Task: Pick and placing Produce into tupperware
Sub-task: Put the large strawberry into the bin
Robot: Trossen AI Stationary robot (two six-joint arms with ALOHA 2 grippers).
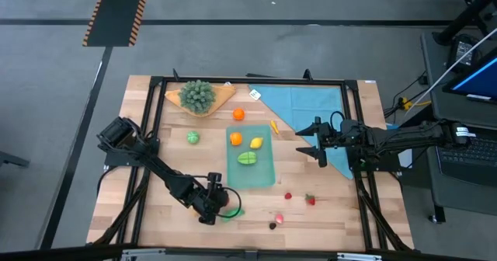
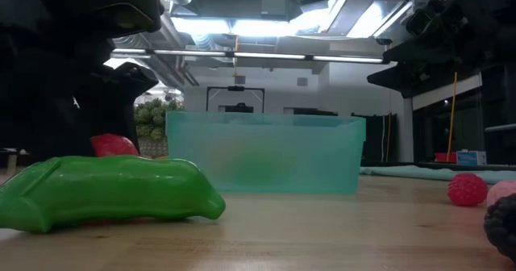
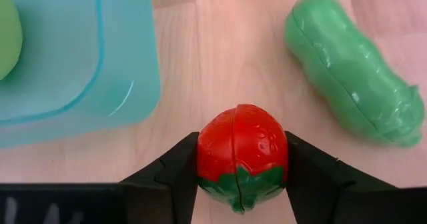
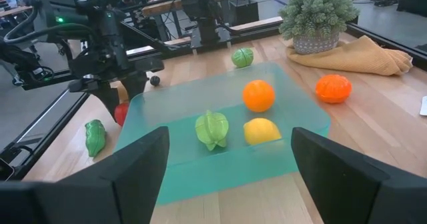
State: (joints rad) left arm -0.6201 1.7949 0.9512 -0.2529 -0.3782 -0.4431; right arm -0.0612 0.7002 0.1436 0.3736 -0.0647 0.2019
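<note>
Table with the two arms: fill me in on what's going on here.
The left claw has a red strawberry between its fingers on the wood, beside the teal tupperware and a green pea pod. The tupperware already holds an orange, a lemon and a green fruit. The right claw hangs open by the container's right side.

No text, label, brand or number can be read anywhere in these views. The small white card [image 1: 255,95] at the surface's far edge, toward twelve o'clock, carries marks too small to make out.
</note>
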